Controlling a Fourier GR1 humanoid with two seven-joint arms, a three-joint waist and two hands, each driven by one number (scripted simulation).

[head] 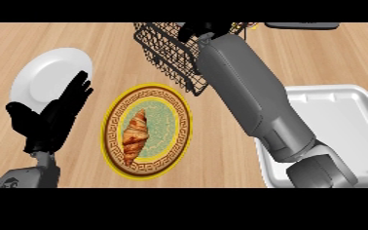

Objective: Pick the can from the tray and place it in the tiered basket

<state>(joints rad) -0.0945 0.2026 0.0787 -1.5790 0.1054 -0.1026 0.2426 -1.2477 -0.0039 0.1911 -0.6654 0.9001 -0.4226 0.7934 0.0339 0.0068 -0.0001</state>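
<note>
My right arm stretches from the lower right up to the black wire tiered basket (167,53) at the back. My right hand (195,29) sits over the basket's upper rim, seen from behind. The can shows nowhere, and whether the hand hides it cannot be told. A small yellow shape (248,26) peeks out just right of the hand. The white tray (327,102) at the right holds nothing I can see, and the forearm covers its left part. At the left edge my left hand (56,111) rests open, fingers up.
A white plate (49,74) lies at the left, partly behind the left hand. In the middle sits a yellow-rimmed patterned plate (173,102) with a croissant (134,135) on it. A dark flat object (302,25) shows at the back right.
</note>
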